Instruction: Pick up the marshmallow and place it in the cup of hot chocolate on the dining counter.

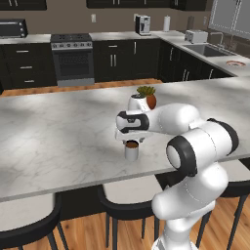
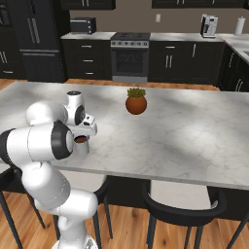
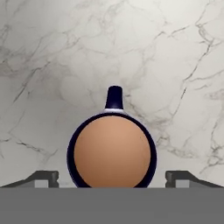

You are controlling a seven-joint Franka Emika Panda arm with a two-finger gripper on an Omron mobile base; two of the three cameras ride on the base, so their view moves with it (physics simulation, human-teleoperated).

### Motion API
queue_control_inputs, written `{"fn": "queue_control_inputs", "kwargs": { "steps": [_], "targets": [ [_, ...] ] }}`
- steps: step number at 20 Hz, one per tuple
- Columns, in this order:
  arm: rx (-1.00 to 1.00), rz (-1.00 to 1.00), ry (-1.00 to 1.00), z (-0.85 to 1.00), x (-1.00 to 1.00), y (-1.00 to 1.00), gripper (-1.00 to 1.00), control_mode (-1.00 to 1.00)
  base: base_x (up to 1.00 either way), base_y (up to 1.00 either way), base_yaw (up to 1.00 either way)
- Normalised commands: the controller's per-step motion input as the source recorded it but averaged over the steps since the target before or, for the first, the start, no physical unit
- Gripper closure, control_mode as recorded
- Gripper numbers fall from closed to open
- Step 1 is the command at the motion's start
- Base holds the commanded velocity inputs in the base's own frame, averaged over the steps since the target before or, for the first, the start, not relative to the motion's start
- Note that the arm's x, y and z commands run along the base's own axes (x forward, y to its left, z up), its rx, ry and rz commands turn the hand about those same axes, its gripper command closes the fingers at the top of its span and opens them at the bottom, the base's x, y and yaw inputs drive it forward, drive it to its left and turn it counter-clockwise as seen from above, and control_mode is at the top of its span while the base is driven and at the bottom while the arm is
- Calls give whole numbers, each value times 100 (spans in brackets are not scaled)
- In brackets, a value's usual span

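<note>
The cup of hot chocolate stands near the front edge of the dining counter, a small light-grey cup with brown liquid at its rim. My gripper hangs straight above it, a short way over the rim. In the hand view the cup lies between the two spread fingertips as a smooth brown disc with a dark rim and a small handle. The gripper is open with nothing between its fingers. The marshmallow is out of view. From the right, the cup sits under the hand.
A terracotta plant pot with a green plant stands further back on the counter, behind the hand. Black stools with pale seats line the counter's front edge. Dark cabinets and a stove run along the back wall.
</note>
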Motion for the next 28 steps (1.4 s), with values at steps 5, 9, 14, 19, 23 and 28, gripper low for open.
{"fn": "queue_control_inputs", "kwargs": {
  "steps": [5, 9, 14, 19, 23, 28],
  "targets": [
    [0, 0, -10, 34, -14, -2, -100, -100, 0, 0, 0],
    [0, 0, -18, 97, -34, -1, -100, -100, 0, 0, 0],
    [0, 1, -14, 98, -29, -6, -100, -100, 0, 0, 0],
    [0, 10, -11, 84, -76, -35, -100, -100, 0, 0, 0],
    [0, 10, -18, 63, -100, -58, -100, -100, 0, 0, 0],
    [0, 8, -16, 42, -100, -48, -100, -100, 0, 0, 0]
  ]
}}
